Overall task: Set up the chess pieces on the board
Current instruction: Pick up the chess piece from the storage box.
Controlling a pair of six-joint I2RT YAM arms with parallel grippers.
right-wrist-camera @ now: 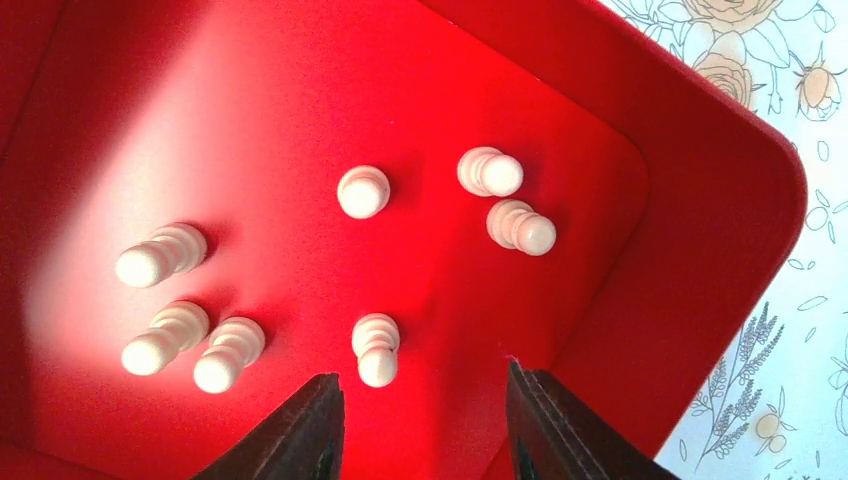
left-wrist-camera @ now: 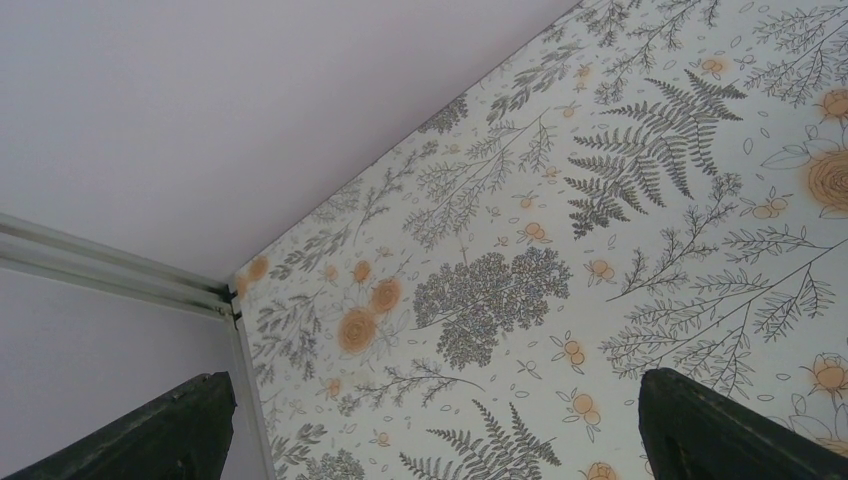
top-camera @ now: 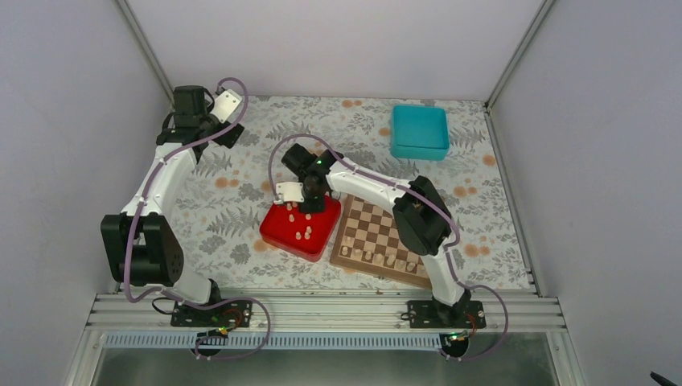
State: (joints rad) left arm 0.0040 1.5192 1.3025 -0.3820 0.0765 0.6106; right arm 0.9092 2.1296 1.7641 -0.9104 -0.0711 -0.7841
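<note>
Several pale cream chess pieces (right-wrist-camera: 362,191) stand in the red tray (right-wrist-camera: 700,200); in the top view they show in the tray (top-camera: 277,231) as small dots (top-camera: 304,234). The wooden chessboard (top-camera: 378,227) lies right of the tray, with several pale pieces (top-camera: 368,256) along its near row. My right gripper (right-wrist-camera: 425,390) hangs open over the tray, one pawn (right-wrist-camera: 376,350) just ahead of its left finger; in the top view it (top-camera: 310,201) is above the tray's far part. My left gripper (left-wrist-camera: 430,440) is open and empty over the floral cloth at the far left corner (top-camera: 215,121).
A teal box (top-camera: 419,131) sits at the back right. Grey walls close in the left, back and right. The tray's raised rim (right-wrist-camera: 740,150) stands right of my right fingers. A metal rail (top-camera: 322,310) runs along the near edge.
</note>
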